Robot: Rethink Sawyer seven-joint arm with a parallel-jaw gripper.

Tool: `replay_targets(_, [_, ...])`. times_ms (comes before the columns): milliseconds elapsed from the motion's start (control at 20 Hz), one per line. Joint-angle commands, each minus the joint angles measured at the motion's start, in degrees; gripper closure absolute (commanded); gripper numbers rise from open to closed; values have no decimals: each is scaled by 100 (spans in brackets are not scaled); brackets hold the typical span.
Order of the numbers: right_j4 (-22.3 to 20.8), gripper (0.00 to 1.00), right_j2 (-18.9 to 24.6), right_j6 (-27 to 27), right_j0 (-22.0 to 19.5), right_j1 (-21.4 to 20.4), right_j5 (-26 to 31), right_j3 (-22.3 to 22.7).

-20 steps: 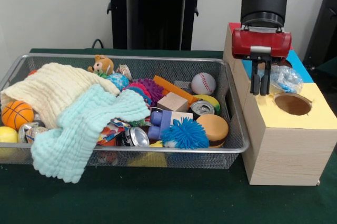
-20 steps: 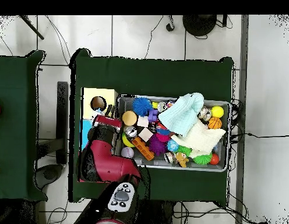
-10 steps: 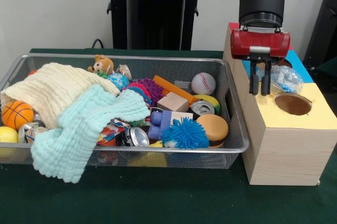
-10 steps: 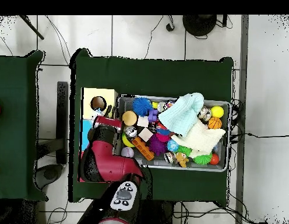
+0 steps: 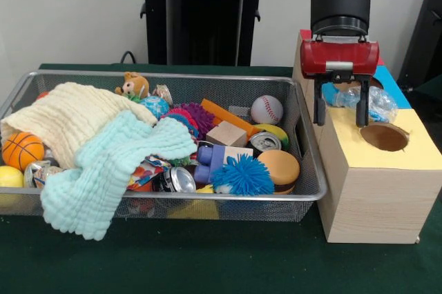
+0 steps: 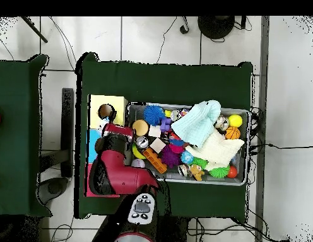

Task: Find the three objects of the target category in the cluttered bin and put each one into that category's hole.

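Front view: tool [image 5: 340, 110] hangs over the wooden box [image 5: 373, 183], its 2 black fingers spread wide and holding nothing. Behind them a crumpled clear plastic bottle [image 5: 362, 103] lies on the box top, on the blue section just beside the round hole [image 5: 384, 136] in the yellow section; the fingers partly cover it. Wire mesh bin [image 5: 304, 183] on the green worktop [image 5: 221, 259] holds mixed clutter. 2 waffle-weave cloths, 1 cream [image 5: 72, 118] and 1 mint [image 5: 110, 170], hide much of the bin's left half; the mint one drapes over the front rim. Visible: 1 baseball [image 5: 266, 109], 1 spiky blue ball [image 5: 243, 174], 1 small basketball [image 5: 21, 150], several metal cans [image 5: 265, 142] [image 5: 176, 179], 1 wooden block [image 5: 226, 133].

Overhead view: the red arm [image 6: 118, 173] covers most of the box; only the yellow section with its hole [image 6: 106, 112] shows clearly. Bottle not distinguishable here.
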Motion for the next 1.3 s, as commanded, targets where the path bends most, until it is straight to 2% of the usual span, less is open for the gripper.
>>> replay_targets(50, [-575,0,1100,1429,-554,-184,662,60])
replay_targets(500, [-464,0,1345,1410,-623,-164,571,154])
replay_targets(1000, [43,0,1128,1230,-321,-127,571,215])
replay_targets(1300, [121,0,1056,1181,-238,-60,556,197])
